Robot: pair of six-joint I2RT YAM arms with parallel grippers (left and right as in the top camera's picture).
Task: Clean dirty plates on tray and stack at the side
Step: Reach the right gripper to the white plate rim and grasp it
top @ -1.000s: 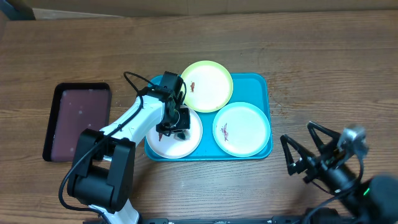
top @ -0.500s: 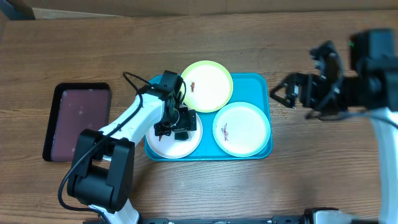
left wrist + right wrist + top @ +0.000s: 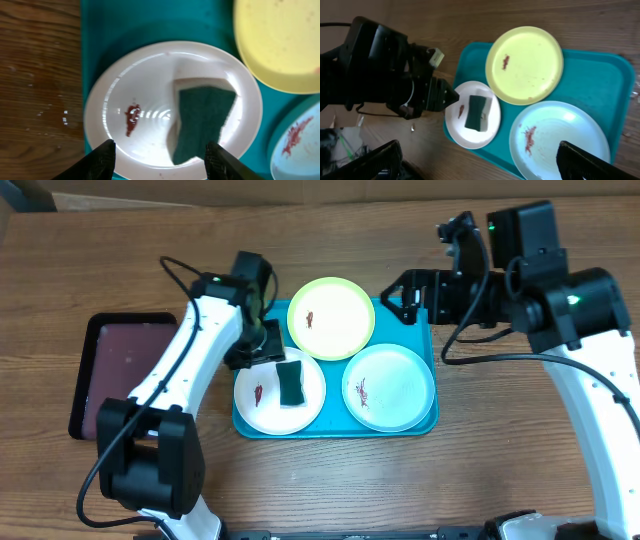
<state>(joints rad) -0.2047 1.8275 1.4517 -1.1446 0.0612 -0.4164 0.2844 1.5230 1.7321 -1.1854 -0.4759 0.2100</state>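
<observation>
On the tabletop (image 3: 520, 480) the tray (image 3: 332, 423) carries all three plates: green plate (image 3: 331, 318) at the far side, aqua plate (image 3: 388, 387) at the near right, white plate (image 3: 262, 405) at the near left. None is stacked at the side yet, and each shows a red smear. The step in hand appears to be scrubbing the white plate. The sponge (image 3: 290, 383) lies flat on its right half, and its smear (image 3: 132, 119) sits just to the left of the sponge, apart from it. The left gripper (image 3: 161, 155) hangs over this plate with fingers apart and nothing between them. Lower it so the fingers straddle the sponge across its narrow width, clamp firmly, then drag the pale underside over the smear with light downward pressure. The plate is likely to slide on the smooth tray, so keep strokes short. The right gripper (image 3: 480, 155), spread wide and empty over the tray's far right corner, could steady the rim. Hard to make out: how high the left gripper stands above the sponge, since only its fingertips show at the wrist view's lower edge. The plate surface beneath the sponge is hidden, and the right wrist view cuts off the aqua plate's near edge. Whether the sponge is wet cannot be told
</observation>
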